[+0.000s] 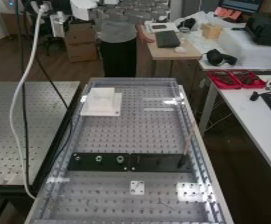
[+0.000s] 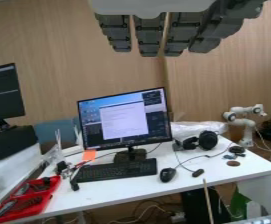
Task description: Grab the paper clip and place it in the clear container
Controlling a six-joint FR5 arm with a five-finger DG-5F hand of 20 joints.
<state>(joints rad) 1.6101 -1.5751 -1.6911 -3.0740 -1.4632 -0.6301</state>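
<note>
Where the pictures begin at left in the high view, a perforated grey metal side bench (image 1: 26,135) runs close along the perforated metal desk (image 1: 142,132); narrow gap between. Looping white cable (image 1: 14,107) hangs over the side bench, its lower end near the desk's near left edge. Square white block on a flat white base (image 1: 114,111): towards the far left corner, inside the edge. Dark grey robot hand (image 1: 135,14): high up, beyond the desk's far edge; fingers straight and relaxed, wide open, nothing held. Two flat black strips (image 1: 162,161) lie end to end across the desk, nearly edge to edge; a broad stretch of perforated surface between them and the white base. Small white plate with holes (image 1: 137,187) nearer. Thin light brown stick (image 1: 187,142) rises at a slight tilt by the right edge. Farther right: wider gap, then white side table (image 1: 249,115) with red trays (image 1: 235,79). Paper clip, clear container: position cannot be told.
</note>
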